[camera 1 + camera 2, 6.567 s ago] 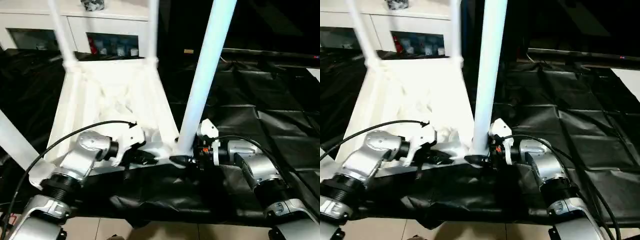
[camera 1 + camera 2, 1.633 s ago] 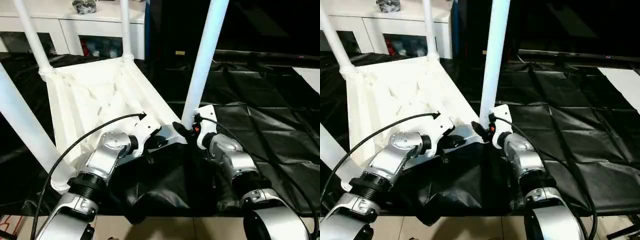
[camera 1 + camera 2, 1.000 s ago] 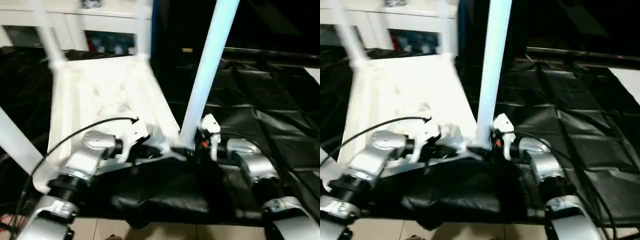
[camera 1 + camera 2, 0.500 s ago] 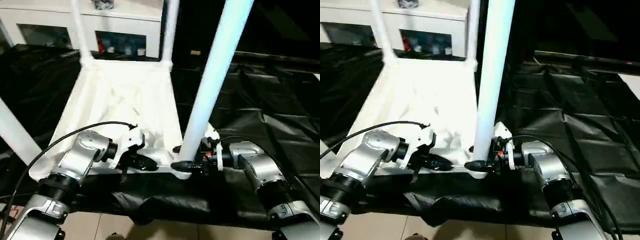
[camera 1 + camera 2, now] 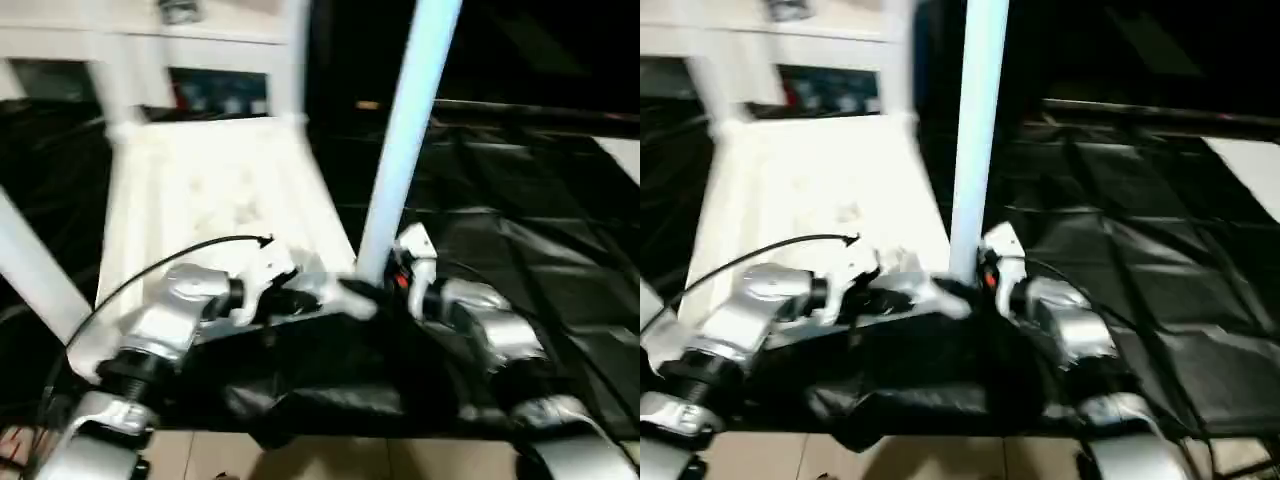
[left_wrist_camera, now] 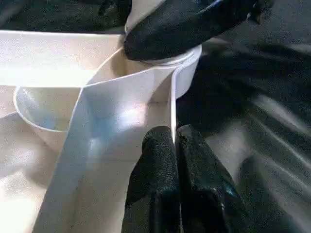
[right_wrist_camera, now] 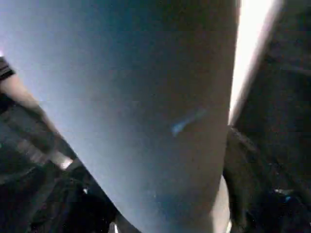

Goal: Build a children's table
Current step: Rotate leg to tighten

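Note:
The white children's table lies upside down on black sheeting, its ribbed underside (image 5: 210,190) facing up and its legs standing upright. My left gripper (image 6: 176,145) is shut on the thin near rim wall (image 6: 131,87) of the top, just beside the near right corner socket (image 6: 187,63). The near right leg (image 5: 400,150) rises from that socket. My right gripper (image 5: 375,290) is at this leg's base, and one black finger (image 6: 194,22) lies across the leg where it meets the socket. The leg (image 7: 146,107) sits very close in the right wrist view.
The near left leg (image 5: 35,270) slants up at the left edge, and two far legs (image 5: 105,70) (image 5: 295,60) stand behind. A white cabinet with glass doors (image 5: 215,90) lines the back wall. Creased black sheeting (image 5: 520,200) covers the ground to the right.
The whole picture has shifted and blurred, so the camera moved. Both grippers keep their places, the left on the near rim and the right at the leg's base.

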### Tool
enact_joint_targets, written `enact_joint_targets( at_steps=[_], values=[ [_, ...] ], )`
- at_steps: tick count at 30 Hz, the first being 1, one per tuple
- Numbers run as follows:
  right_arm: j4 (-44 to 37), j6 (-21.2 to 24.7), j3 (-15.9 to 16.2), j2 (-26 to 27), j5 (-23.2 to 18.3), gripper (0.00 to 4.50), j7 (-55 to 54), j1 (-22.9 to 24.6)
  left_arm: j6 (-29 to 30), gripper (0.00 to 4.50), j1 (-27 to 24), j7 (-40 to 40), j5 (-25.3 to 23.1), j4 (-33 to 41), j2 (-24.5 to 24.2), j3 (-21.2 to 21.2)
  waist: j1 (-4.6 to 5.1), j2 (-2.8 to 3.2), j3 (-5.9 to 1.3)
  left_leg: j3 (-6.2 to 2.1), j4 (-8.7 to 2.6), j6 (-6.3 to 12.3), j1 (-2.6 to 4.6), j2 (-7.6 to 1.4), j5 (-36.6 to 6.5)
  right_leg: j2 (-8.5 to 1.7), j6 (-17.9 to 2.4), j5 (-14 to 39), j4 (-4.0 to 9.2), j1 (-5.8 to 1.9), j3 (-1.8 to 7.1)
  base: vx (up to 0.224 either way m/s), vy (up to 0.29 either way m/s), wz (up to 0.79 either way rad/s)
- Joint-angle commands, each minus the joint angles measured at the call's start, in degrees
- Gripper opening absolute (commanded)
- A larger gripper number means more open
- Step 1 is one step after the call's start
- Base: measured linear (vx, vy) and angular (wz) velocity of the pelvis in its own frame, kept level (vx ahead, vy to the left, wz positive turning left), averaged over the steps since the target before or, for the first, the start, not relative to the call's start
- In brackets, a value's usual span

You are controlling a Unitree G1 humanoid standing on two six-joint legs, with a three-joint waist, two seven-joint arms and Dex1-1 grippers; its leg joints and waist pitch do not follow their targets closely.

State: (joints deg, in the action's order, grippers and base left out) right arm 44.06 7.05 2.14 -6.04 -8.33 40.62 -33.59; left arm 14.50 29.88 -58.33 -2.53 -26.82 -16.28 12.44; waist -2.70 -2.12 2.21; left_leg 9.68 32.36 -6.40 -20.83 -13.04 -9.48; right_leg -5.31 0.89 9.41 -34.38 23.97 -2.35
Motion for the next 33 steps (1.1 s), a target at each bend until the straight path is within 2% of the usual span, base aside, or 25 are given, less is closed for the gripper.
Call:
enact_joint_targets(
  at_steps=[1, 4, 6, 7, 8, 12, 17, 19, 23, 25, 28, 29, 33],
  values=[
    [3.04, 1.62, 2.65, 2.33, 2.08, 2.64, -2.41, 0.27, -0.60, 0.00, 1.22, -0.60, 1.65, 1.31, 3.64, 2.63, -0.29, 0.07, -2.97, 0.58, -3.97, -0.48, 0.09, 0.63, -19.29, -1.58, -7.79, 25.36, 5.09, -2.32, 0.90, 0.000, 0.000, 0.00],
    [6.78, 1.22, 1.44, 5.80, 3.21, 2.64, -11.85, -1.48, 1.19, 0.00, 0.50, 5.38, 0.12, 2.57, 6.96, 2.84, 0.05, -0.07, -2.86, 0.50, -4.04, -0.43, 0.15, 0.63, -20.48, -1.49, -7.72, 26.10, 5.14, -2.17, 0.79, 0.000, 0.000, 0.00],
    [7.08, 0.19, 0.86, 7.04, 2.83, 3.17, -11.28, -1.82, 1.61, 0.00, -0.14, 6.35, 0.18, 3.42, 7.95, 3.08, 0.15, -0.29, -2.86, 0.54, -3.99, -0.22, 0.22, 0.62, -21.02, -1.48, -7.51, 26.39, 5.26, -1.99, 0.84, 0.000, 0.000, 0.00],
    [7.08, 0.19, 0.86, 7.04, 2.83, 3.30, -11.28, -1.82, 1.61, 0.00, -0.14, 6.35, 0.18, 3.42, 7.95, 3.08, 0.14, -0.21, -2.89, 0.57, -3.94, 0.01, 0.20, 0.61, -21.14, -1.50, -7.56, 26.11, 5.25, -1.91, 0.91, 0.000, 0.000, 0.00],
    [6.96, -0.60, 0.44, 6.98, 2.17, 3.33, -9.54, -2.21, 1.37, 0.00, -0.40, 5.93, 0.45, 3.69, 7.81, 3.26, 0.16, -0.39, -2.90, 0.57, -3.96, 0.20, 0.13, 0.62, -21.05, -1.47, -7.57, 25.98, 5.27, -1.97, 0.87, 0.000, 0.000, 0.00],
    [6.19, -2.11, 0.14, 5.14, 1.12, 3.80, -5.88, -2.95, 0.51, 0.00, -0.65, 3.15, 1.12, 4.45, 6.25, 3.26, 0.07, -0.10, -3.05, 0.70, -3.98, 0.87, -0.12, 0.52, -18.91, -1.38, -8.98, 20.75, 4.75, -2.27, 1.00, 0.000, 0.000, 0.00],
    [2.31, -2.21, 2.63, 0.74, -0.19, 3.80, 7.08, -1.29, -0.26, 0.00, -1.08, -2.85, 2.85, 5.50, 3.36, 3.63, -0.16, 0.13, -3.35, 0.89, -3.69, 2.27, -0.18, 0.45, -16.10, -1.33, -11.33, 14.34, 4.14, -2.75, 1.03, 0.000, 0.000, 0.00],
    [-0.25, -2.14, 4.39, -2.07, -0.35, 3.80, 14.49, 0.34, -0.42, 0.00, -1.20, -6.92, 3.86, 5.97, 1.45, 4.06, -0.54, 0.08, -3.54, 0.98, -3.39, 3.38, -0.20, 0.42, -13.08, -1.20, -12.86, 9.18, 3.51, -3.09, 1.01, 0.000, 0.000, 0.00],
    [-2.61, -0.89, 5.85, -4.99, -0.74, 3.80, 21.23, 1.82, -0.89, 0.00, -1.04, -10.21, 3.96, 5.48, -0.52, 4.36, -1.11, 0.14, -3.70, 1.26, -2.99, 5.30, 0.22, 0.41, -9.76, -1.00, -15.65, 1.85, 2.80, -3.12, 1.01, 0.000, 0.000, 0.00],
    [-3.53, 0.29, 6.00, -5.94, -1.63, 3.80, 24.11, 2.19, -1.27, 0.00, -0.84, -11.68, 3.98, 4.78, -1.25, 4.43, -1.43, 0.07, -3.52, 1.31, -3.11, 5.34, 0.20, 0.37, -10.41, -1.07, -15.89, 3.02, 2.92, -3.25, 0.96, 0.000, 0.000, 0.00],
    [-6.47, 3.94, 6.95, -8.21, -3.90, 3.80, 31.16, 3.03, -2.06, 0.00, -0.22, -15.64, 4.09, 3.07, -3.18, 4.66, -2.68, 0.28, -3.31, 1.44, -3.29, 4.18, 0.62, 0.01, -13.36, -1.18, -14.89, 8.24, 3.29, -3.02, 0.95, 0.000, 0.000, 0.00],
    [-6.79, 4.40, 7.40, -8.60, -3.84, 3.80, 32.04, 3.10, -1.95, 0.00, -0.10, -16.50, 4.21, 2.95, -3.62, 4.73, -2.79, 0.44, -3.25, 1.45, -3.33, 3.82, 0.68, -0.03, -13.97, -1.21, -14.74, 8.95, 3.33, -2.92, 0.99, 0.000, 0.000, 0.00],
    [-7.92, 4.97, 8.86, -9.55, -3.20, 3.54, 34.37, 3.72, -1.71, 0.00, 0.33, -19.12, 4.81, 2.69, -5.18, 5.29, -3.09, 0.32, -3.16, 1.34, -3.58, 1.79, 0.66, 0.00, -16.07, -1.39, -13.53, 12.96, 3.60, -2.73, 1.06, 0.000, 0.000, 0.00]
  ],
)
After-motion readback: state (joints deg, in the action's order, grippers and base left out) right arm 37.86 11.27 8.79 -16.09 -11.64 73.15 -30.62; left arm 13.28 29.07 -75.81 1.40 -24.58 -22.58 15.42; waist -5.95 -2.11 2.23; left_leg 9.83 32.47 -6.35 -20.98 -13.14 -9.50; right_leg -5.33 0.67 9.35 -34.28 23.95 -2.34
